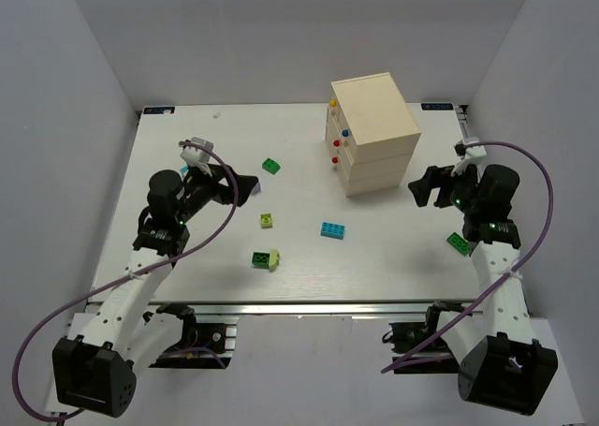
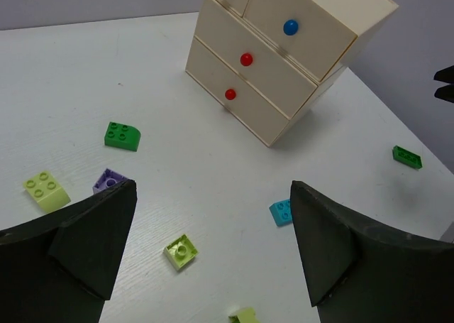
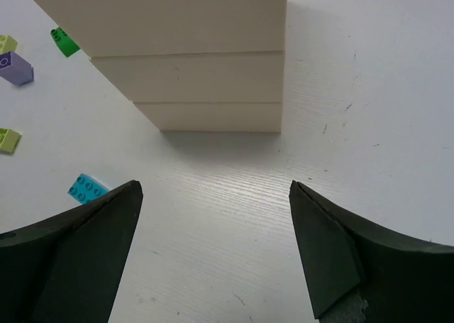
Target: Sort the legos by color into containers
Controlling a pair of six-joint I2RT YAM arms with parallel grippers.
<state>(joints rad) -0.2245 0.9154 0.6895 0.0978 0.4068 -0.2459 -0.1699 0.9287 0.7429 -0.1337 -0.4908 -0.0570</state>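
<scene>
2 grippers are in view, and I read both as open. The left gripper [image 1: 238,183] hangs above the left half of the table [image 1: 393,271], aimed toward the chest [image 1: 374,131]. Its jaws stand wide apart with nothing between them. The right gripper [image 1: 424,184] sits near the chest's right side, facing its plain side wall, with its jaws equally wide and holding nothing.

The chest stands upright toward the far side of the table, its front turned toward the left arm. I see its 3 tiers of drawers [image 2: 245,74] pushed in flush, carrying 1 yellow knob [image 1: 334,100], 1 blue knob [image 1: 344,132] and 2 red knobs [image 2: 246,59].

The legos [image 1: 331,229] that I can see lie loose on the table:
- 1 far green brick [image 1: 270,166] lies in front of the chest's drawers.
- 1 yellow-green brick [image 1: 267,221] and 1 blue brick [image 2: 281,211] lie nearer the arms, apart from each other.
- 1 green-and-pale pair [image 1: 261,257], its 2 bricks touching, lies closest to the near edge.
- 1 right-side green brick [image 1: 459,242] lies beside the right arm.
- 1 purple brick [image 2: 110,181] and 1 pale brick [image 2: 46,189] lie close together by the left gripper's finger in the left wrist view.
</scene>
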